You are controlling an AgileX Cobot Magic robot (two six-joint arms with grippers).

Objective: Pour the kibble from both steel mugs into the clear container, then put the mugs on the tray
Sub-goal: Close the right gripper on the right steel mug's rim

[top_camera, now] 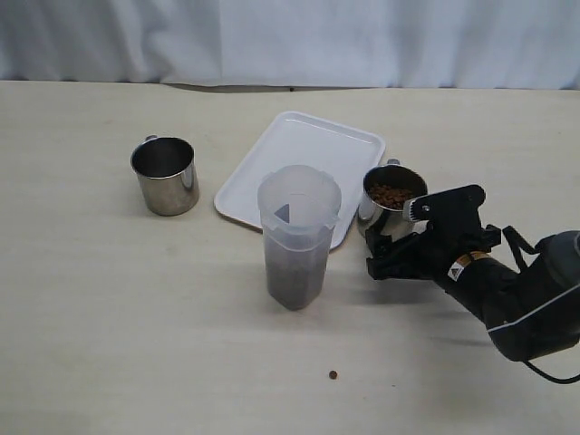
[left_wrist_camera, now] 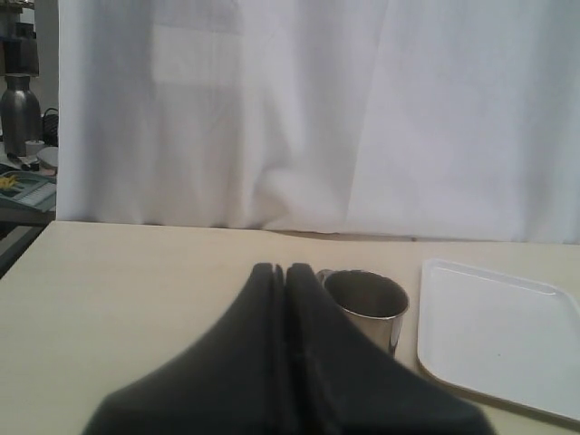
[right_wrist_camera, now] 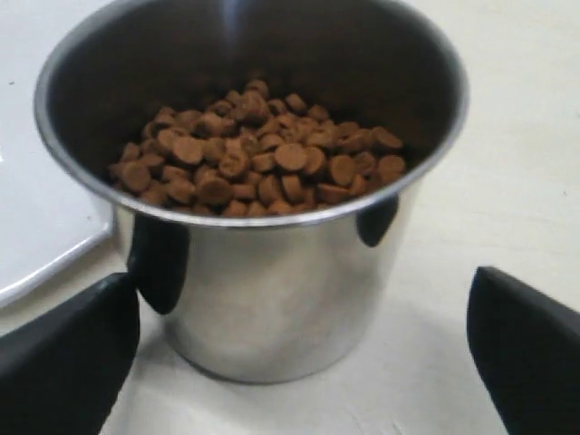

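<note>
**Exterior view.** On the beige table (top_camera: 109, 317) stand two short, shiny stainless-steel cylinders with small side handles. The left steel mug (top_camera: 165, 175) sits well to the left, and its inside looks dark and bare. The right steel mug (top_camera: 372, 213) stands just beside the near right edge of the one flat white rectangular plastic tray (top_camera: 304, 154). It holds small round brown kibble (top_camera: 391, 195).

The single tall frosted clear container (top_camera: 297, 227) stands near of the tray, between the two mugs. It has a small dark triangular mark under its rim. One loose pellet (top_camera: 333, 374) lies on the table, near of the container.

The black right gripper (top_camera: 395, 239) reaches in from the right, its jaws spread on either side of the right steel mug. A small orange-and-white label (top_camera: 462, 263) on that arm is too small to read.

**Left wrist view.** The left gripper (left_wrist_camera: 284, 269) is clenched with its two dark jaws pressed together, grasping nothing. Beyond it are the left steel mug, the tray and a white curtain (left_wrist_camera: 272, 109).

**Right wrist view.** The kibble fills roughly the lower half of the right steel mug. The black fingers (right_wrist_camera: 68, 362) flank the mug, released and clear of its wall.
</note>
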